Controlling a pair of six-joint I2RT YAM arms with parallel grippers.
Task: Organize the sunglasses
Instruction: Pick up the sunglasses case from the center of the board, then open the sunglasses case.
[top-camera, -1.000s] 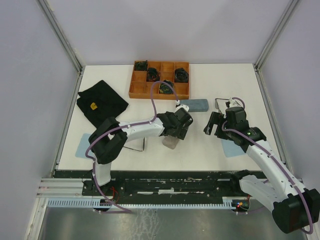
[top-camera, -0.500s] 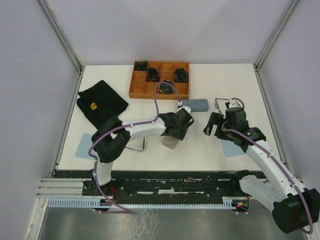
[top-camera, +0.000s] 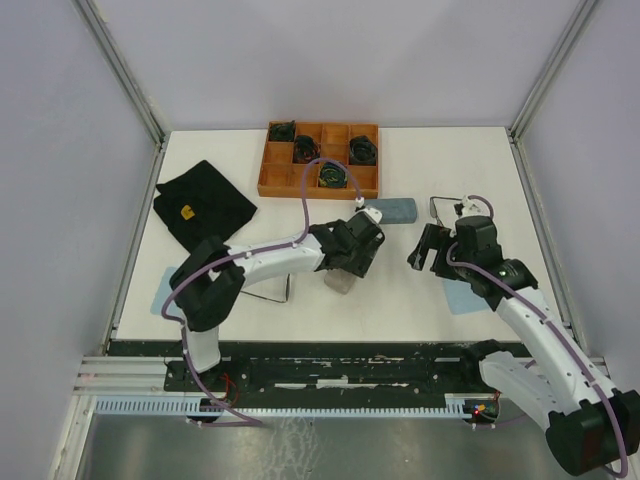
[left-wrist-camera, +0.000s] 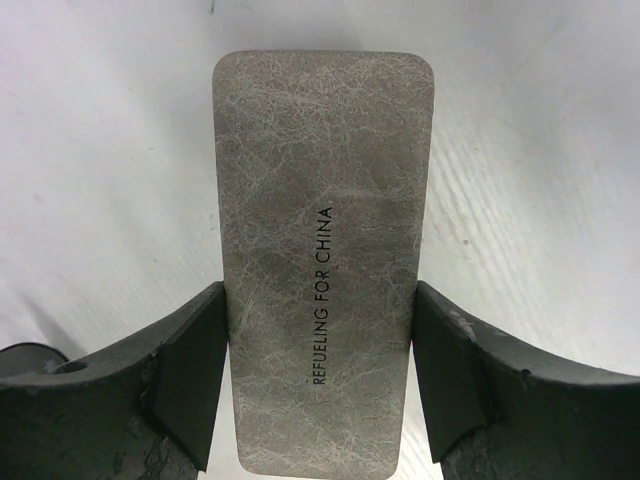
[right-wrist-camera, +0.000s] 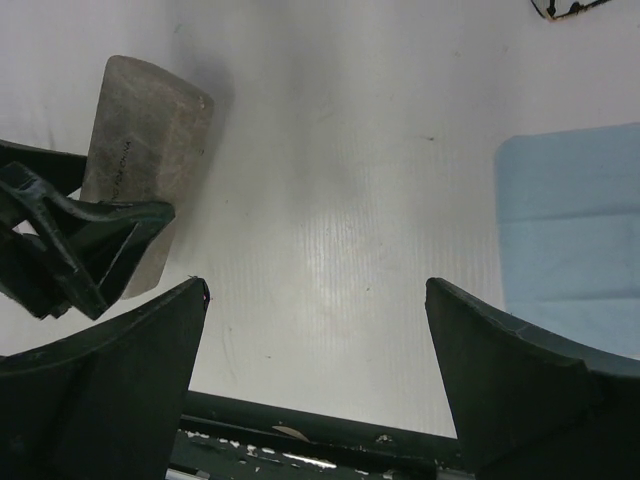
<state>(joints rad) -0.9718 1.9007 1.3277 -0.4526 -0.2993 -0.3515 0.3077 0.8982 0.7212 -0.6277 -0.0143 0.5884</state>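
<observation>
One pair of sunglasses (top-camera: 440, 207) lies on the table just behind my right gripper (top-camera: 425, 250); its edge shows at the top of the right wrist view (right-wrist-camera: 565, 8). A second thin wire frame (top-camera: 272, 288) lies beside the left arm. My left gripper (top-camera: 350, 255) is closed on the sides of a grey case (top-camera: 340, 283), which lies lengthwise between the fingers (left-wrist-camera: 320, 330) just above the table. The grey case (right-wrist-camera: 145, 130) also shows in the right wrist view. My right gripper (right-wrist-camera: 315, 290) is open and empty above bare table.
A blue case (top-camera: 392, 210) lies behind the left gripper. An orange compartment tray (top-camera: 320, 185) with dark green bundles stands at the back. A black cloth (top-camera: 203, 205) lies at left. Blue cloths lie at front left (top-camera: 165, 290) and front right (top-camera: 465, 295).
The left arm has shifted slightly, its elbow moving left, with the gripper staying at the grey case. The right arm has hardly moved.
</observation>
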